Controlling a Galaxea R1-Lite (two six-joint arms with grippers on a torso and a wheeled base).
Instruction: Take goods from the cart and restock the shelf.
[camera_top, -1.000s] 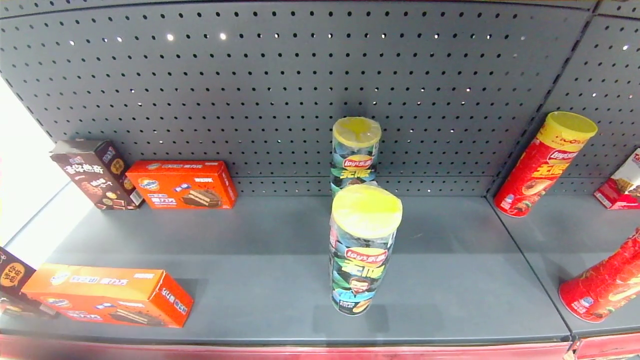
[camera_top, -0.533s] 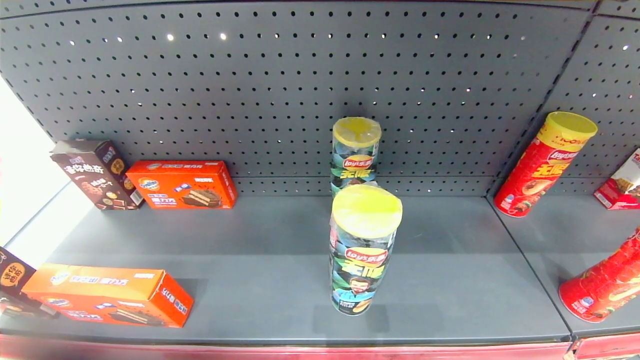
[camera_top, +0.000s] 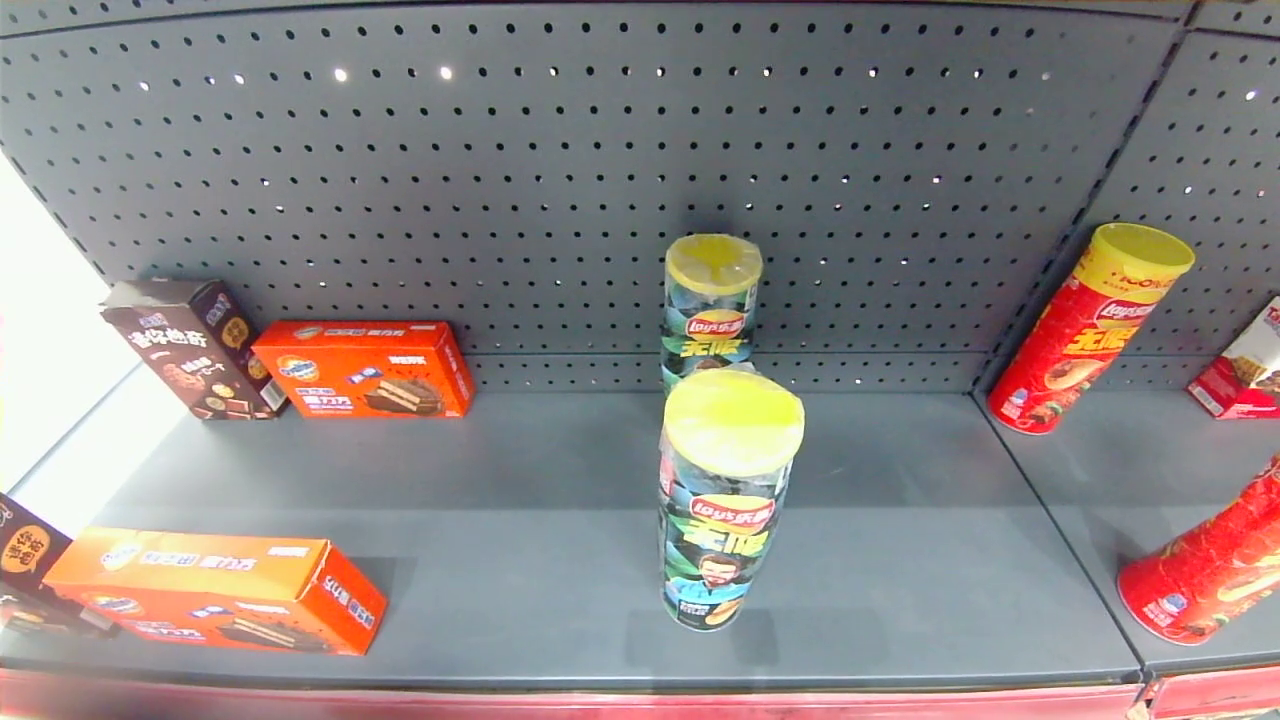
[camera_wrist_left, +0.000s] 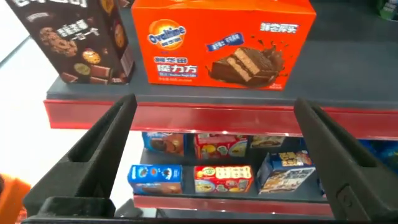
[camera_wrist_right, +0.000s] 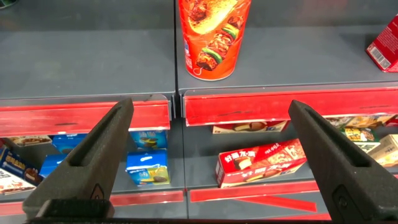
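Where cans (camera_top: 731, 500) stand on shelf (camera_top: 520, 520), boxes (camera_top: 365, 368) leftward

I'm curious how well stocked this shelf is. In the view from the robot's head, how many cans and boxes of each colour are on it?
Dark cans: 2
Red cans: 2
Orange boxes: 2
Brown boxes: 2
Red-and-white box: 1
Total: 9

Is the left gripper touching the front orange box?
Apart. The left wrist view shows the left gripper open, its tips at the red shelf edge, short of the orange box.
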